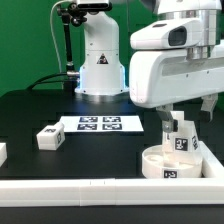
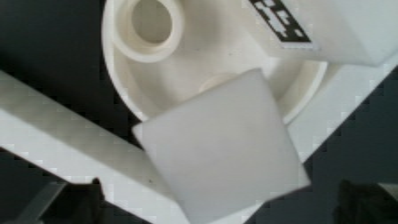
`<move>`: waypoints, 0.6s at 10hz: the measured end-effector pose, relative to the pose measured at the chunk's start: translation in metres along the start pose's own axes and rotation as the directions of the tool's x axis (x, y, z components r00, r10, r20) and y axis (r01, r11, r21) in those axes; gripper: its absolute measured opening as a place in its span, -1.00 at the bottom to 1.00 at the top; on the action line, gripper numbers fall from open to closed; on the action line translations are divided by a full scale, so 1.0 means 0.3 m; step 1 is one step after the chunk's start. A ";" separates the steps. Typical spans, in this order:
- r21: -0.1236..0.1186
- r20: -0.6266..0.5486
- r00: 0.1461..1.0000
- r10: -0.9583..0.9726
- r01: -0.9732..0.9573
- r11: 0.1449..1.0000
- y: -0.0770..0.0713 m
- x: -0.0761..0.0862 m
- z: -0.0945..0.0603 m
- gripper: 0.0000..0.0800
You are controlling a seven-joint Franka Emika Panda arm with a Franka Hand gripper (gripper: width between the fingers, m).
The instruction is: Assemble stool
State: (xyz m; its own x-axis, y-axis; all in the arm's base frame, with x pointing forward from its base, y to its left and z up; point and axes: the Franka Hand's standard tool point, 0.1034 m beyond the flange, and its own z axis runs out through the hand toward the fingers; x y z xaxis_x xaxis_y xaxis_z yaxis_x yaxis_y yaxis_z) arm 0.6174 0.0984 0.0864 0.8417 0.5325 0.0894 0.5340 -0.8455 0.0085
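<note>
The stool's round white seat (image 1: 158, 166) lies flat at the front of the exterior view's right, against the border rail. A short white tagged leg (image 1: 180, 136) stands upright on it. My gripper (image 1: 186, 116) hangs just above that leg, open, with one dark finger on each side of it and not touching it. In the wrist view the leg's flat end (image 2: 222, 140) fills the middle over the seat (image 2: 187, 70), whose round hole (image 2: 150, 24) shows. A second loose leg (image 1: 48, 137) lies on the black table at the exterior view's left.
The marker board (image 1: 98, 124) lies flat in the middle of the table. A long white border rail (image 1: 90, 190) runs along the front edge and shows beside the seat (image 2: 54, 130). Another white part (image 1: 2, 152) sits at the far left edge. The arm's base (image 1: 100, 60) stands at the back.
</note>
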 end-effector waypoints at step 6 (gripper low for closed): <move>0.004 0.012 1.000 0.003 -0.004 1.000 -0.003 -0.017 0.027 0.51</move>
State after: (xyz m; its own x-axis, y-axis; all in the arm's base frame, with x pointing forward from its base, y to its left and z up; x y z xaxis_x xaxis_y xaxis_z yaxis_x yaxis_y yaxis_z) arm 0.6132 0.0967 0.0778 0.8445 0.5300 0.0772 0.5313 -0.8472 0.0045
